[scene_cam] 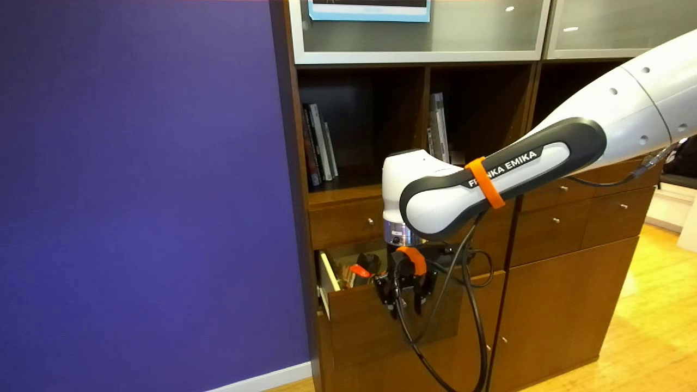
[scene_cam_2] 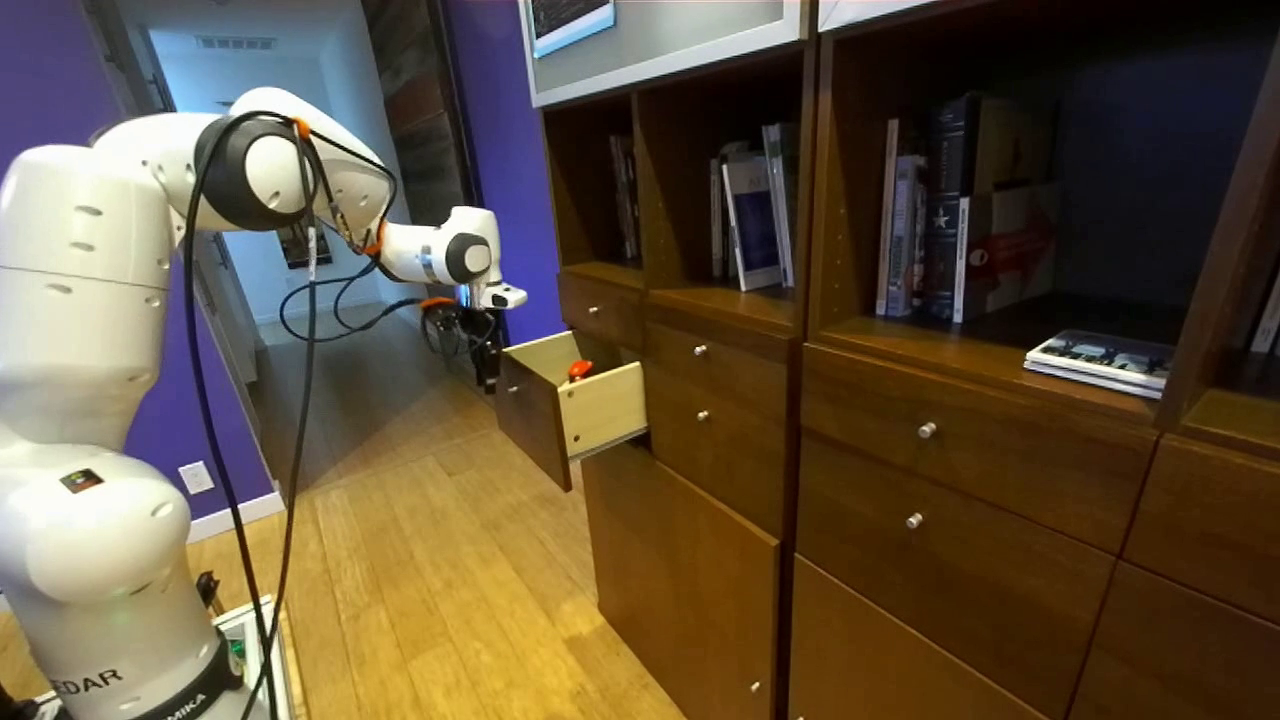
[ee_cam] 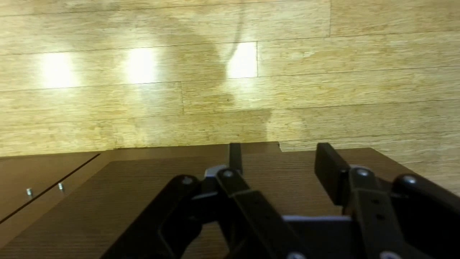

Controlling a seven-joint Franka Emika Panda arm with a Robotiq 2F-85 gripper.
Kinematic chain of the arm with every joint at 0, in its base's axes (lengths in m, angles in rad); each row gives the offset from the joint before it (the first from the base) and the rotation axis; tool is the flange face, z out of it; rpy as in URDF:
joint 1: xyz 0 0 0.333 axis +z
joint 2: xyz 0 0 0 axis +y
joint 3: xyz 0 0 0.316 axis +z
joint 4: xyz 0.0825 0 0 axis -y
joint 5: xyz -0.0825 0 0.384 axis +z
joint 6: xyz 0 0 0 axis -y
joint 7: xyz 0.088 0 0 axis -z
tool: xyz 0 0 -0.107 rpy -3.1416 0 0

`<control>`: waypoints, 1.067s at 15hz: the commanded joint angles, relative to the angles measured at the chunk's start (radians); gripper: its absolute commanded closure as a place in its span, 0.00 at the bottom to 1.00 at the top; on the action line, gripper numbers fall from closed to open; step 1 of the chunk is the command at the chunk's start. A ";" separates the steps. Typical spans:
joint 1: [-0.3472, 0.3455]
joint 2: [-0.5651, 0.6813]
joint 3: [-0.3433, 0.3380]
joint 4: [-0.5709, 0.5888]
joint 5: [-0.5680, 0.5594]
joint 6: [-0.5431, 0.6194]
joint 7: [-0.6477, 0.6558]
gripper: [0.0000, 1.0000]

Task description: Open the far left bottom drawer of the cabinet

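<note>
Far-left bottom drawer (scene_cam_2: 532,420) is already sticking out of the brown cabinet (scene_cam_2: 865,450). Robotiq gripper (ee_cam: 279,163) is just on the room side of the drawer, jaws spread, so any further pull goes straight outward imo.

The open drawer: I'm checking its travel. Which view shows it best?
An exterior view: the drawer shows its side uncovered. In an exterior view, the jaws partly hide its front; the wrist view shows only that front.

The brown drawer (scene_cam_2: 540,418) stands open, showing pale sides. It projects from the wooden cabinet (scene_cam_2: 685,585), at its left end.
</note>
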 commanded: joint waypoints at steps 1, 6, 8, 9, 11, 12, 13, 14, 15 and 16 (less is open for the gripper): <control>-0.021 -0.095 0.023 -0.022 0.043 -0.024 0.003 0.12; -0.020 -0.118 -0.013 0.023 -0.105 0.027 0.051 0.00; -0.026 -0.097 -0.029 0.034 -0.175 0.075 0.078 0.00; -0.029 -0.081 -0.035 0.036 -0.198 0.109 0.089 0.00; -0.029 -0.042 -0.051 0.045 -0.242 0.163 0.121 0.00; -0.025 -0.022 -0.061 0.047 -0.270 0.190 0.131 0.00; -0.021 -0.001 -0.068 0.052 -0.284 0.205 0.135 0.00; -0.021 0.016 -0.068 0.055 -0.276 0.206 0.133 0.00; -0.027 0.028 -0.057 0.060 -0.242 0.189 0.109 0.00; -0.028 0.037 -0.051 0.065 -0.222 0.166 0.099 0.00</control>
